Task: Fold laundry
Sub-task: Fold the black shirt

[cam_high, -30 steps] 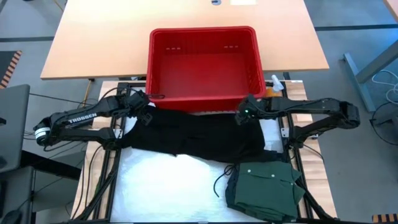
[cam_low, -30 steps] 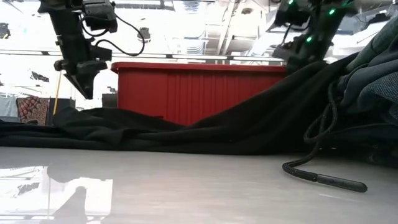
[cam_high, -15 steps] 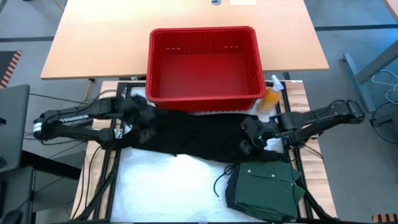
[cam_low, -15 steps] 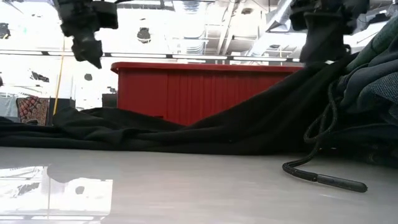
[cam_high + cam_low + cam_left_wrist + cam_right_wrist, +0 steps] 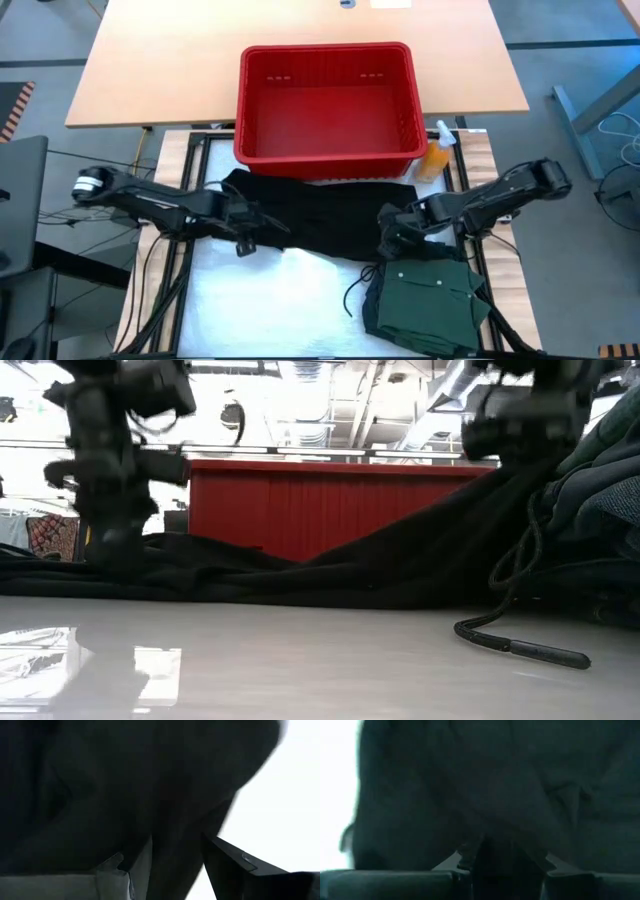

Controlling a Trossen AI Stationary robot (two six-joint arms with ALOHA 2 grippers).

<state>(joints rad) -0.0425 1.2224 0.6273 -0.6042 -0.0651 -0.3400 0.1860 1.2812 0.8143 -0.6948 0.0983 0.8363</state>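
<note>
White worktop (image 5: 250, 300) carries a black garment (image 5: 320, 215); left end effector (image 5: 243, 226) and right end effector (image 5: 388, 232) each straddle its near edge, fingers parted around cloth.

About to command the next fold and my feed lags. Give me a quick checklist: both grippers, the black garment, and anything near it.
1. Left gripper down at the near left edge of the soft black garment: ok.
2. Left grip on the cloth: cannot tell; the left wrist view shows black cloth between the fingers, but not whether they pinch it.
3. Right gripper at the garment's near right edge: ok; grip cannot tell.
4. Garment spread flat: not ok, its right side drapes over the folded green buttoned shirt.
5. Red plastic basket apart from both arms: ok.
6. Orange spray bottle stands close behind the right arm: ok for now.
</note>
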